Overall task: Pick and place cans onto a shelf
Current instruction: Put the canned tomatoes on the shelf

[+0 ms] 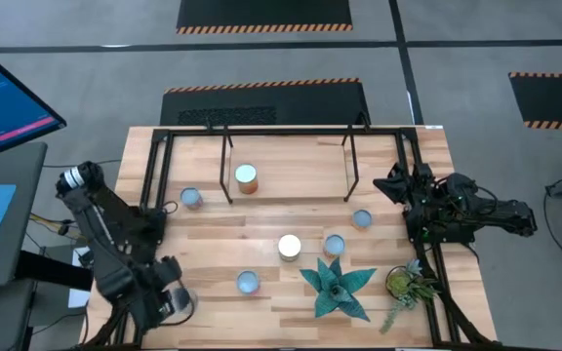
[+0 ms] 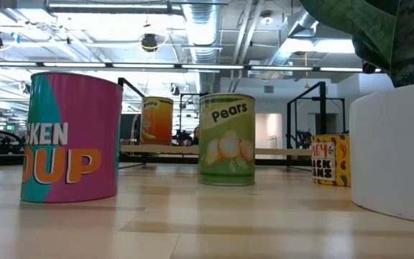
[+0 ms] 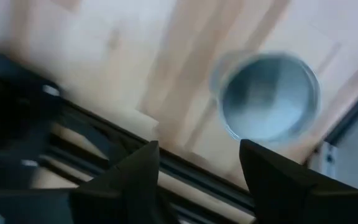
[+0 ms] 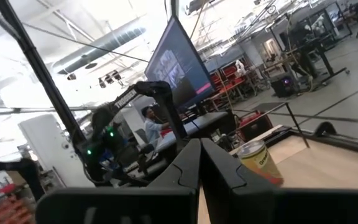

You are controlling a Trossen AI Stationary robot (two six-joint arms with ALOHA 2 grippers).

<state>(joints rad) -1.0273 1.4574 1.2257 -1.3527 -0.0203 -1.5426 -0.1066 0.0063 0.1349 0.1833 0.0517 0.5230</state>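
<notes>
Cans sit on the table (image 1: pixel 213 292); one orange can (image 1: pixel 247 178) stands on the shelf (image 1: pixel 291 185). Left end effector (image 1: pixel 174 300) is half open, empty. Right end effector (image 1: pixel 398 185) is pressed together.

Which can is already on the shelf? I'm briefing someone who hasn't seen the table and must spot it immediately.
Start at the shelf, the low black-rod rack with a wooden board along the table's far edge. The can stands upright on that board, towards its left end. It is the only can on the shelf; the other six sit lower on the table, and its label is orange where theirs nearby look bluish.
</notes>
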